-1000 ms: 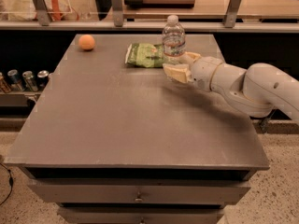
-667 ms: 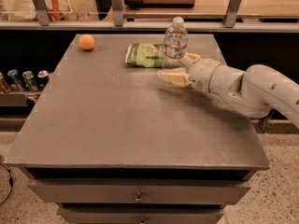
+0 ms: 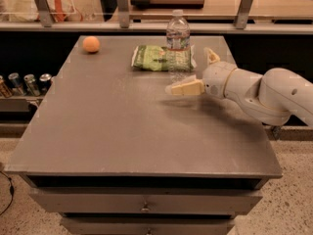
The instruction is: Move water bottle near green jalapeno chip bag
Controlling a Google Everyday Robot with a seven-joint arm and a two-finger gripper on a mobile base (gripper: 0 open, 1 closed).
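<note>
The water bottle (image 3: pixel 178 42) stands upright on the grey table (image 3: pixel 122 131), clear and ribbed with a white cap. It touches the right end of the green jalapeno chip bag (image 3: pixel 160 58), which lies flat at the table's far middle. My gripper (image 3: pixel 196 73) is open just right of and in front of the bottle's base. One pale finger (image 3: pixel 184 88) points left in front of the bottle, the other finger (image 3: pixel 211 56) sits to the bottle's right. The gripper holds nothing. The white arm (image 3: pixel 264 94) reaches in from the right.
A small orange ball (image 3: pixel 91 44) lies at the table's far left. Metal cans (image 3: pixel 25 83) stand on a low shelf left of the table. A counter with metal posts (image 3: pixel 122 6) runs behind the table. Drawers (image 3: pixel 144 204) sit under the front edge.
The near finger has swung away from the bottle toward the table's front, so the gripper stands wider open. The bottle stays upright beside the bag.
</note>
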